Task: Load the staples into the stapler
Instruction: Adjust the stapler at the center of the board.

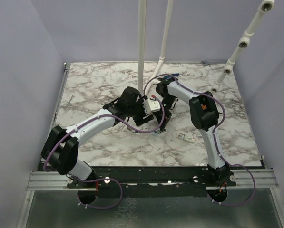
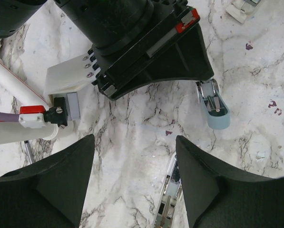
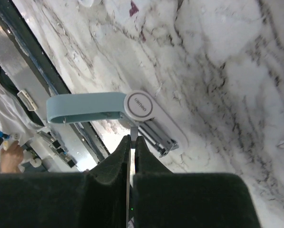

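The stapler (image 3: 137, 107) seems to rest on the marble table (image 3: 218, 71) in the middle of the right wrist view, opened out. Its blue lid (image 3: 84, 108) reaches toward the left of the frame and the base with its metal channel (image 3: 155, 137) points lower right. That leaves the channel exposed, probably so that staples can be dropped in. The right claw (image 3: 132, 140) is clenched, with its tips just below the hinge. A thin pale line runs between the pads, and I cannot tell whether it is a pinched strip or only the seam. In the left wrist view the left claw (image 2: 134, 142) hangs released over bare marble, holding nothing, close to the right claw. It is likely placed there to steady the stapler or to fetch something. A silvery piece (image 2: 168, 199) at the bottom edge of that view may be staples, but it is too unclear to say. Loading looks not yet done.
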{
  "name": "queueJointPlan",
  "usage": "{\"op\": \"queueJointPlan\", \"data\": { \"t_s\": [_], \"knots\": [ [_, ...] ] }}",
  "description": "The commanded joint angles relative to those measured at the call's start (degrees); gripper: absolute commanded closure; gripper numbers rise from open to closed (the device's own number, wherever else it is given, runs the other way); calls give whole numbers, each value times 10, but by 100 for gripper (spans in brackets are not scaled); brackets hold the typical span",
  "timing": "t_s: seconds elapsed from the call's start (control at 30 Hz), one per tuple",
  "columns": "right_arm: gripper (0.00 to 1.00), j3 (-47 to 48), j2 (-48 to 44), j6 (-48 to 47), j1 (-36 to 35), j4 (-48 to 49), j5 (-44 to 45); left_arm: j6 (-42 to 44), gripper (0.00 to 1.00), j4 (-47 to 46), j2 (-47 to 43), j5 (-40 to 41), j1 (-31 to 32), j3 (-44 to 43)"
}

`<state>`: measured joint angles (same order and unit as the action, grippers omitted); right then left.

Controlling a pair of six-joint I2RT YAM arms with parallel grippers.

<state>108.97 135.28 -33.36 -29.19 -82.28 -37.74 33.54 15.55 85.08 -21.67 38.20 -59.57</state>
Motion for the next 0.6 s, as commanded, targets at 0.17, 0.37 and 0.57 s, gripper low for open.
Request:
{"op": "queueJointPlan", "data": {
  "t_s": [0.17, 0.37, 0.57],
  "knots": [
    [98, -100, -95, 86, 15, 81, -12, 5, 30, 3, -23, -14, -3, 8],
    [98, -207, -185, 194, 56, 228, -70, 3, 30, 3, -17, -17, -3, 4],
    [98, -289, -232, 262, 66, 334, -85, 4, 30, 7, -4, -19, -3, -14]
  ]
}}
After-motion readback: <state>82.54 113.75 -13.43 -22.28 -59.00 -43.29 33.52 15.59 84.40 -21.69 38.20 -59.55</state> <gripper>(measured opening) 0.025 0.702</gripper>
